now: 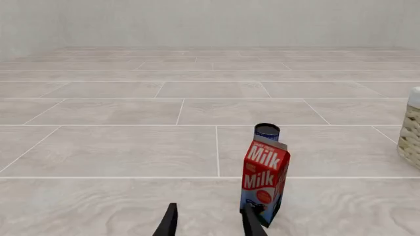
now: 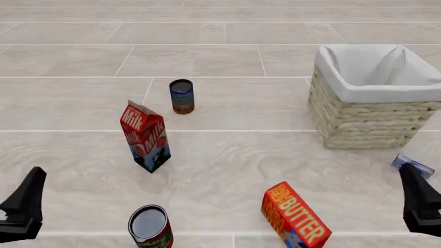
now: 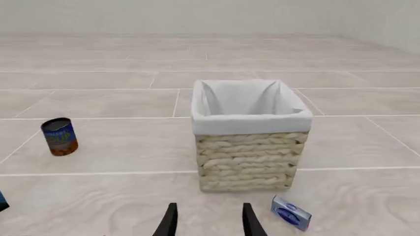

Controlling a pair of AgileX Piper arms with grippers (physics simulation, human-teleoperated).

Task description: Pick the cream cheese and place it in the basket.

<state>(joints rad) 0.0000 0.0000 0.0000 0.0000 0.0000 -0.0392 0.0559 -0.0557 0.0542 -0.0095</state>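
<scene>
The cream cheese is a small light blue box with a dark blue oval, lying on the floor in front of the basket. In the front view the cream cheese shows at the far right, partly behind my right arm, and the basket stands at the back right. My right gripper is open with nothing between its fingers, a little to the side of the box. My left gripper is open too, well short of the milk carton.
A red milk carton stands left of centre with a blue can behind it. A red-orange BUTTER box and a red can sit near the front edge. The basket's corner shows in the left wrist view.
</scene>
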